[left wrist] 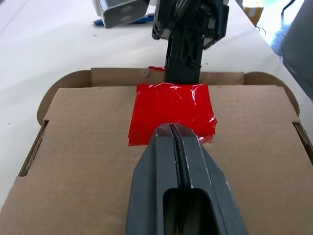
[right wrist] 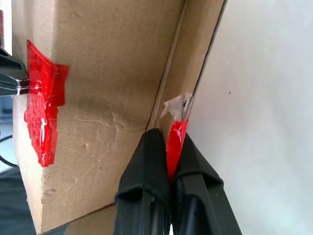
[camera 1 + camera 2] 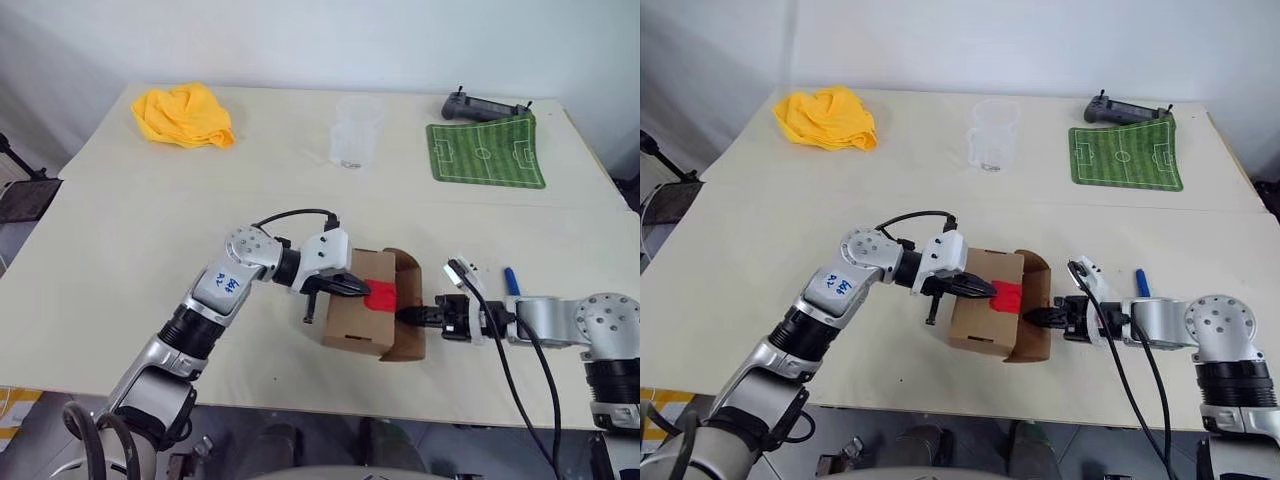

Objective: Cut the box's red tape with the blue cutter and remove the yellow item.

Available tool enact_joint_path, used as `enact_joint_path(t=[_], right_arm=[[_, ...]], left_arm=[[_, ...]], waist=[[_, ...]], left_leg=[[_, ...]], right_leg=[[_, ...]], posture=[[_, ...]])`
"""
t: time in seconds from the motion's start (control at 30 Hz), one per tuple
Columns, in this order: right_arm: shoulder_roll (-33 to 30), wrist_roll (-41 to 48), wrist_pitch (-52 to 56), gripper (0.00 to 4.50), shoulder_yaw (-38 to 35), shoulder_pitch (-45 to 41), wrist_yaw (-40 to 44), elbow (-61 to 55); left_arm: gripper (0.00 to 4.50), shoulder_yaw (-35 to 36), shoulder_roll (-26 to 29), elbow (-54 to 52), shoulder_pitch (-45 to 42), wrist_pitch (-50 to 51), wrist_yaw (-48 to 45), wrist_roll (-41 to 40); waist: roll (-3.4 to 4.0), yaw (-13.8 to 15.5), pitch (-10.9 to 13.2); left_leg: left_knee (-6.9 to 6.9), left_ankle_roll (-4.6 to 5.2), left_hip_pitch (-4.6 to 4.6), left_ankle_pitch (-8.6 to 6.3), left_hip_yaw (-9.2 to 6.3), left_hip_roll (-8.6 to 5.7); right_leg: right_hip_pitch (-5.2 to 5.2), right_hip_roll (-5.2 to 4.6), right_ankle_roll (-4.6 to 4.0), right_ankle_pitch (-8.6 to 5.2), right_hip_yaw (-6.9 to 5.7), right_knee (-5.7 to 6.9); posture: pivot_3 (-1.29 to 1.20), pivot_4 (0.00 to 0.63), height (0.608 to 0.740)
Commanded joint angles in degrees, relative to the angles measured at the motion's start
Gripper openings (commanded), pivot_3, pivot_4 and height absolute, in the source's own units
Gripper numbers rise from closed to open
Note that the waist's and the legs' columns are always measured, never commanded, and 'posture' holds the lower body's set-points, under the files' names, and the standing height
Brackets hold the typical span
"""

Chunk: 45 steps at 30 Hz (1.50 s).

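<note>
Nearest my body, at the table's front edge, sits the box (image 3: 362, 305), and I place everything else by it. My left gripper (image 3: 352, 287) rests on the box's top face with its jaws pressed together, holding nothing, its tip at the near edge of the red tape (image 1: 171, 112). My right gripper (image 3: 1038, 318) comes in from the box's right side, its fingers (image 2: 146, 161) pinched on a strip of that red tape at the opened end flap (image 3: 1038, 320). The tape folds from the top face over the box's right edge.

Just right of the box, behind my right wrist, lies the blue cutter (image 3: 511, 281), untouched on the table (image 3: 120, 260). The yellow item is hidden, presumably inside the box.

To do this step well, I judge I should keep the left jaws bearing down so the box cannot slide or tip, and pull the pinched strip steadily away along the flap, not jerk, so the cardboard does not tear.

Far beyond the box stand a clear cup (image 3: 357, 131), a yellow cloth (image 3: 185, 115) to the far left, and a green mat (image 3: 486, 153) with a black controller (image 3: 482, 106) to the far right.
</note>
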Motion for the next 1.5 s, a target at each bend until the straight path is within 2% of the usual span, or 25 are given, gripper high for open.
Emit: enact_joint_path(t=[0.03, 0.23, 0.4, 0.53, 0.9, 1.17, 1.37, 1.5], right_arm=[[-7.0, 4.92, 0.25, 0.05, -4.11, -2.54, -2.19, -1.14], [-19.87, 15.0, -0.26, 0.05, -0.06, -6.52, -4.91, -3.74], [-25.62, 18.82, -1.94, 0.05, 4.64, -10.28, -6.75, -5.58], [-29.55, 18.82, -0.32, 0.05, 10.43, -17.63, -8.38, -7.67], [-31.57, 18.82, 3.51, 0.05, 24.86, -35.69, -15.9, -5.93], [-30.11, 18.82, 3.11, 0.05, 31.6, -41.3, -21.44, -11.38], [-28.3, 18.78, 2.06, 0.05, 34.22, -44.36, -27.81, -15.36], [-26.42, 18.82, -0.71, 0.05, 34.62, -44.88, -28.73, -17.49]], left_arm=[[0.0, -1.18, -0.1, 3.46, 1.39, 0.02, 0.91, 2.04], [0.0, -1.76, -3.88, 6.16, 0.86, -1.74, 2.65, 2.28], [0.0, -1.68, -7.44, 8.64, 0.23, -3.32, 4.91, 2.62], [0.0, -1.4, -11.6, 12.78, -0.66, -6.06, 7.79, 3.13], [0.0, -0.15, -17.15, 19.22, -1.4, -9.08, 11.11, 3.85], [0.0, 0.83, -20.51, 23.17, -3.3, -11.95, 13.1, 4.45], [0.0, 1.19, -20.77, 23.32, -3.12, -11.61, 12.93, 4.41], [0.0, 1.4, -20.5, 22.97, -3.17, -9.98, 12.98, 4.67]], waist=[[0.0, 0.26, 0.0], [0.07, 1.39, 0.01], [0.06, 1.64, 0.01], [0.12, 1.78, 0.04], [0.1, 2.88, 0.05], [0.1, 2.96, 0.05], [0.1, 2.84, 0.05], [0.1, 2.71, 0.05]], left_leg=[[0.01, 0.02, -0.06, 0.01, -0.02, -0.02], [0.01, 0.13, -0.15, -0.01, -0.07, -0.14], [0.03, 0.27, -0.23, -0.04, -0.13, -0.29], [0.02, 0.46, -0.31, 0.0, -0.1, -0.54], [0.08, 0.75, -0.67, 0.04, -0.23, -0.89], [0.12, 0.97, -0.96, 0.05, -0.34, -1.12], [0.14, 0.99, -0.96, 0.07, -0.32, -1.13], [0.14, 1.0, -0.96, 0.07, -0.31, -1.13]], right_leg=[[-0.01, -0.06, 0.0, 0.0, -0.04, -0.04], [0.01, -0.21, 0.04, 0.02, -0.23, -0.23], [0.04, -0.39, 0.08, 0.04, -0.4, -0.35], [-0.01, -0.57, 0.18, 0.09, -0.56, -0.39], [-0.13, -0.75, 0.36, 0.2, -0.57, -0.61], [-0.18, -0.77, 0.45, 0.33, -0.66, -0.73], [-0.19, -0.76, 0.49, 0.36, -0.72, -0.71], [-0.21, -0.73, 0.55, 0.39, -0.75, -0.63]], posture=[[0.0, 0.15, 0.74], [0.0, 0.15, 0.74], [0.0, 0.15, 0.74], [0.0, 0.15, 0.74], [0.0, 0.15, 0.74], [0.0, 0.15, 0.74], [0.0, 0.15, 0.74], [0.0, 0.15, 0.74]])
